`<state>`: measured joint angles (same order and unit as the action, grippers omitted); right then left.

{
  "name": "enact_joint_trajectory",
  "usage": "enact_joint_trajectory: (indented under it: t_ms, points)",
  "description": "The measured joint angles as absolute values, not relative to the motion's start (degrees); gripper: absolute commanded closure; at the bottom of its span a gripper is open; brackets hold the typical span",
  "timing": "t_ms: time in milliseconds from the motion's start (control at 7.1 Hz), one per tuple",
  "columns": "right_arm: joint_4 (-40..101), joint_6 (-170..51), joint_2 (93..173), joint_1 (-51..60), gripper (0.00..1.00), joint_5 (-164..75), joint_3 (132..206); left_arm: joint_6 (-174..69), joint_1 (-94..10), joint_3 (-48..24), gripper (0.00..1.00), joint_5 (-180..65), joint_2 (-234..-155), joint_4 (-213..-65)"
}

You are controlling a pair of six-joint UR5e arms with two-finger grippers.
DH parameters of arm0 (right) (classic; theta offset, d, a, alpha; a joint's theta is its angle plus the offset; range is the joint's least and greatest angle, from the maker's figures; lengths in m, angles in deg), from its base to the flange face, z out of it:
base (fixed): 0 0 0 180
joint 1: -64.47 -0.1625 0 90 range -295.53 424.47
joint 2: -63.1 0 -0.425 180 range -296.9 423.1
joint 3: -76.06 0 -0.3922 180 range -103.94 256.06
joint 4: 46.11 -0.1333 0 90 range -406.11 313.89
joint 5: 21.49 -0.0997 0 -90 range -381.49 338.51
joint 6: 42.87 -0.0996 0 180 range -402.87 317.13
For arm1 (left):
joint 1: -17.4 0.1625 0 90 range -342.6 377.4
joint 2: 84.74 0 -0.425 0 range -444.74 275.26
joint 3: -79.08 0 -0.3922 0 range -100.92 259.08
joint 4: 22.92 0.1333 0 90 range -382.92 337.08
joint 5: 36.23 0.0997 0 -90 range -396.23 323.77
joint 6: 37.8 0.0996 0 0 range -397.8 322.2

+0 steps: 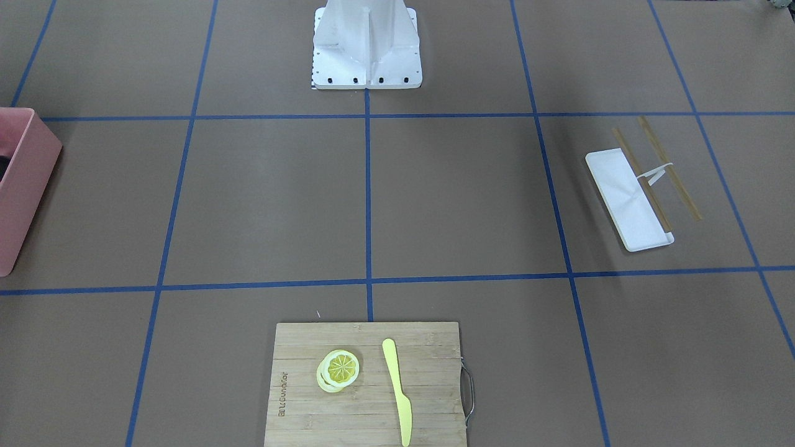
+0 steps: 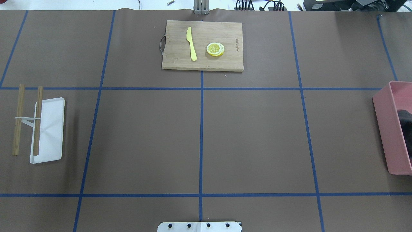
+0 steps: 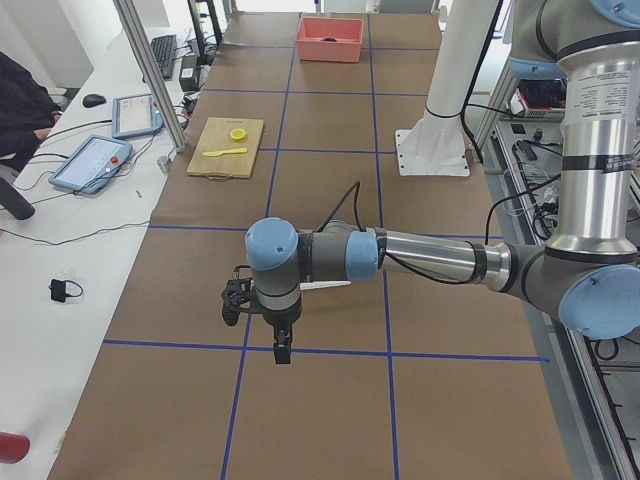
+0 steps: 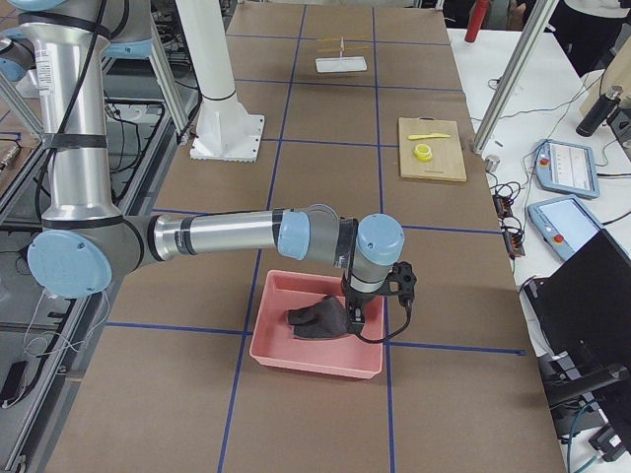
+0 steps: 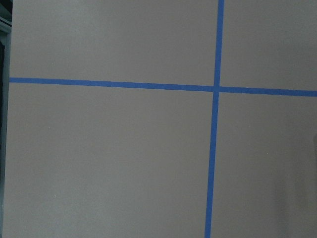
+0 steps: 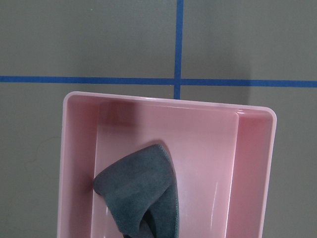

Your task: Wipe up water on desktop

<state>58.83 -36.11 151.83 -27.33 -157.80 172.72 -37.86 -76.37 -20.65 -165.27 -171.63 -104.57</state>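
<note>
Front-facing: the desktop (image 1: 459,198) fills the frame, brown and matte, gridded by blue tape lines (image 1: 367,205). The robot's white base plate (image 1: 366,68) is seen at top centre. A bamboo cutting board (image 1: 435,360) is set at the bottom edge, with lemon slices (image 1: 339,369) and a yellow knife (image 1: 397,391) laid on it, apart from each other. A white tray (image 1: 621,192) is placed at view right, with two wooden sticks (image 1: 669,168) held in a white rack at its edge. A pink bin (image 1: 25,186) is cut off at view left.

Overhead: same layout, mirrored. A dark cloth (image 2: 406,117) is seen inside the bin at the right edge.

Exterior left: the left gripper (image 3: 283,352) is held pointing down above the desktop, close to a tape crossing. How far it is open cannot be told; nothing is seen held.

Exterior right: the right gripper (image 4: 355,317) is held pointing down into the bin, at the cloth. Its opening cannot be told; it is above the cloth, not touching it.

Left wrist: only bare desktop and one tape crossing are shown.

Right wrist: the bin is viewed from above, with the grey cloth bunched at its near side. Jaw state cannot be told here either.
</note>
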Motion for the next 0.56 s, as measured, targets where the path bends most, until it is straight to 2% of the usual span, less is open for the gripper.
enact_joint_trajectory:
  t_ms: [564]
  points:
    - [58.83, -36.92, 151.11, -27.46, 0.0, -157.89, 172.99, -39.09, -76.36, -19.16, 0.02, -168.2, -171.03, -105.75]
